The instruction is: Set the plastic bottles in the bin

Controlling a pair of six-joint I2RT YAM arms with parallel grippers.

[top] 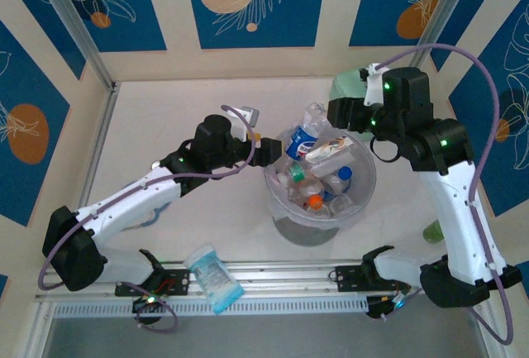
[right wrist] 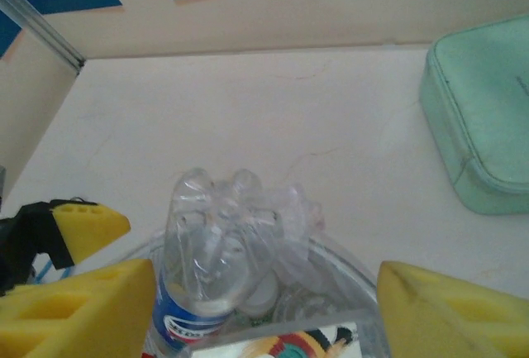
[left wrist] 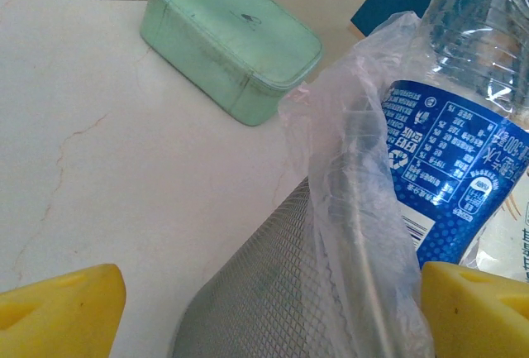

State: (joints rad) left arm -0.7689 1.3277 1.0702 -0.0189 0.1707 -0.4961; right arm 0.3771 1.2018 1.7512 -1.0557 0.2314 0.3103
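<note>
You get white small print, a recycling mark and a barcode on the blue-label bottle (left wrist: 450, 168), brand unreadable. It's clear, ribbed and base-up, leaning inside the bin (top: 277, 201) at its far-left rim against the bag liner (left wrist: 347, 126). Other plastic bottles (top: 318, 184) lie heaped in the bin, orange and blue caps showing; your left pincer (top: 269, 150) is spread apart just beside that rim, your right pincer (right wrist: 264, 308) spread apart above the bottle's base.
</note>
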